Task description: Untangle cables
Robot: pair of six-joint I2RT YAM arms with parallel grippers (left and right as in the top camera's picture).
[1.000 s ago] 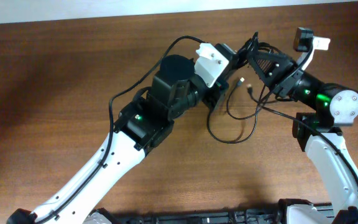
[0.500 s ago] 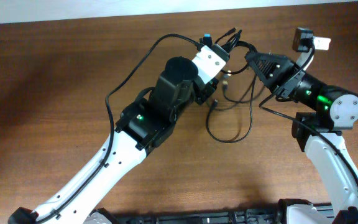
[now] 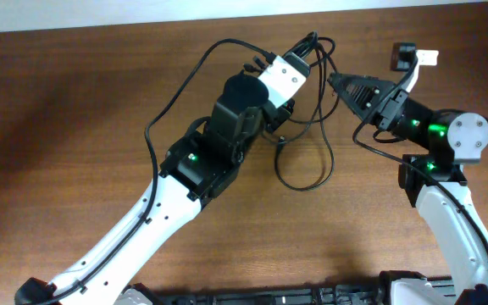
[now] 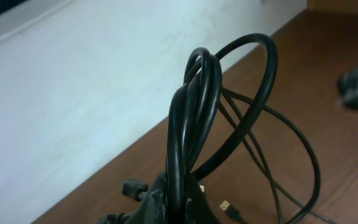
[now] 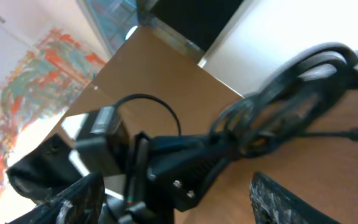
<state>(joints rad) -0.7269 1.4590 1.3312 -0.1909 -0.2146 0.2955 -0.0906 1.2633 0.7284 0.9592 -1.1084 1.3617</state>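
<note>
Brown wooden table [image 3: 74, 127]: at twelve o'clock the left gripper [image 4: 173, 208] clamps the thin black looped cables [image 4: 191, 112], raised, seemingly to let slack hang free. At their three o'clock, the right gripper [image 3: 337, 83] gapes empty.

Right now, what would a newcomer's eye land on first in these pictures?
A bunch of black cables stands looped up out of the shut left hand near the far edge of the table, one loop trailing down onto it. Just right of it, the right hand faces the bunch, fingers spread wide, holding nothing.
</note>
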